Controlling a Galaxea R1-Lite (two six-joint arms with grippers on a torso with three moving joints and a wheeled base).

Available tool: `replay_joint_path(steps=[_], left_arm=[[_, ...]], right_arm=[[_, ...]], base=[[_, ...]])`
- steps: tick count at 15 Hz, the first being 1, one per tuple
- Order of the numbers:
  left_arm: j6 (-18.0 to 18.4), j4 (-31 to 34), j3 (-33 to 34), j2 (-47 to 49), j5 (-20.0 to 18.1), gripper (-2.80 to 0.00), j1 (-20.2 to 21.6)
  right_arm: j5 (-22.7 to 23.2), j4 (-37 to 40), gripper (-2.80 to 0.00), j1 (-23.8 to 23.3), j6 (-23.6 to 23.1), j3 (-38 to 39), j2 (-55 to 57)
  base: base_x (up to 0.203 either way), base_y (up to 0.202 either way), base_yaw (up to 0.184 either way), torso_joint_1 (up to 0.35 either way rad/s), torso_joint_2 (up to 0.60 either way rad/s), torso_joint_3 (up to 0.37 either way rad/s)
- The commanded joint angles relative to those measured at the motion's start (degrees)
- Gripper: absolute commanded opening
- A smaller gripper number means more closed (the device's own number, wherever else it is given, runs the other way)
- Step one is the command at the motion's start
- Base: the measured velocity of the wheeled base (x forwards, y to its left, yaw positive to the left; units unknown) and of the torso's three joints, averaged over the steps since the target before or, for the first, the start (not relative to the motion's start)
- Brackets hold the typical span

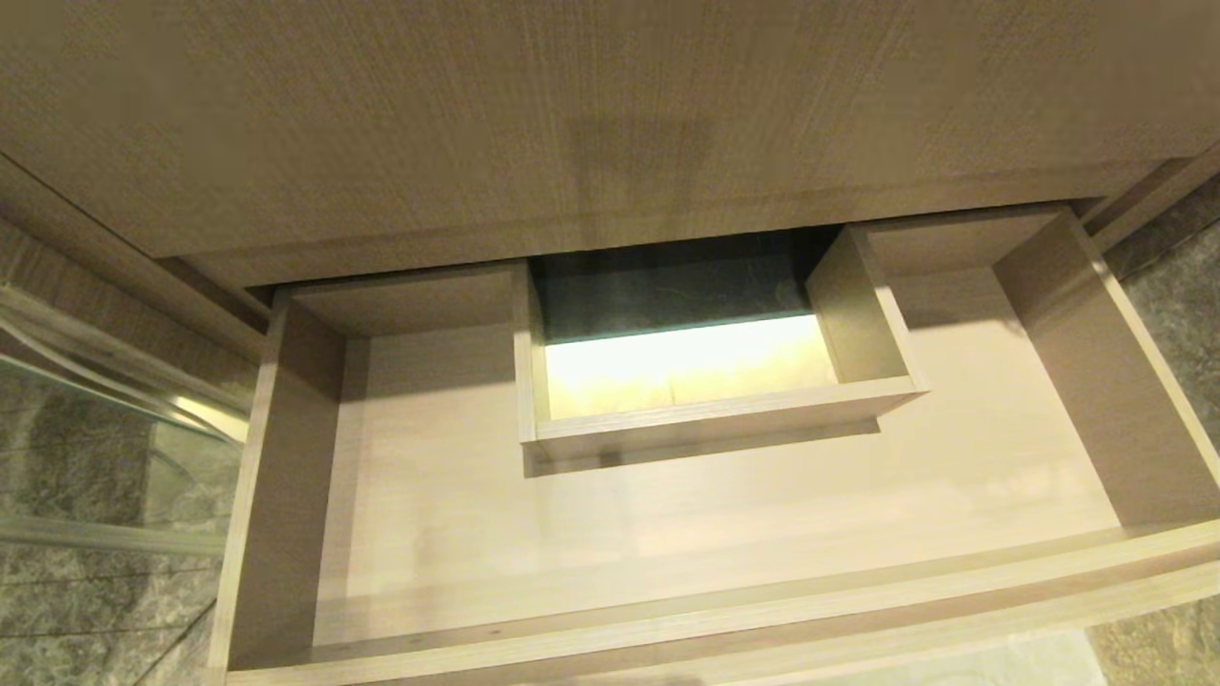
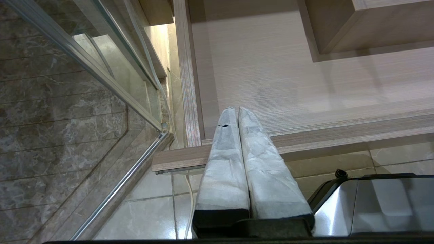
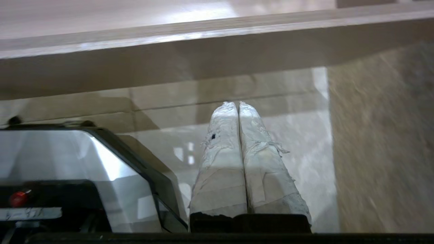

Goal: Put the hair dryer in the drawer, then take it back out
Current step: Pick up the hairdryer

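Observation:
The light-brown wood-grain drawer [image 1: 286,476] stands pulled open below me in the head view, with nothing lying on its floor and a boxed cut-out [image 1: 710,419] in its middle. The hair dryer is out of view. My left gripper [image 2: 237,109] is shut and empty, parked just outside the drawer's front left corner [image 2: 190,156]. My right gripper [image 3: 237,103] is shut and empty too, hanging low in front of the drawer's front board [image 3: 169,57] above the tiled floor. Neither arm shows in the head view.
A taller wood-grain panel [image 1: 572,114] overhangs the back of the drawer. A glass shower screen with a metal rail [image 2: 112,88] stands to the left, by marble wall tiles. The robot's shiny base [image 3: 67,159] sits on the pale floor tiles below the drawer front.

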Motion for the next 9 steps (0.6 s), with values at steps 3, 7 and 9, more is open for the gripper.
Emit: replay_joint_path(steps=[3, 7, 9], left_arm=[[0.1, 0.0, 0.0, 0.1, 0.0, -2.80, 0.0], [0.1, 0.0, 0.0, 0.0, -0.1, -2.80, 0.0], [0.0, 0.0, 0.0, 0.0, 0.0, -2.80, 0.0]], right_arm=[[1.5, 1.8, -2.80, 2.7, 1.4, 2.2, -14.9], [1.3, 0.3, -2.80, 2.9, 4.4, 4.1, -14.9], [0.8, 0.2, -2.80, 2.9, 4.8, 4.1, -14.8]], base=[[0.000, 0.000, 0.000, 0.000, 0.00, 0.000], [0.000, 0.000, 0.000, 0.000, 0.00, 0.000], [0.000, 0.000, 0.000, 0.000, 0.00, 0.000]])
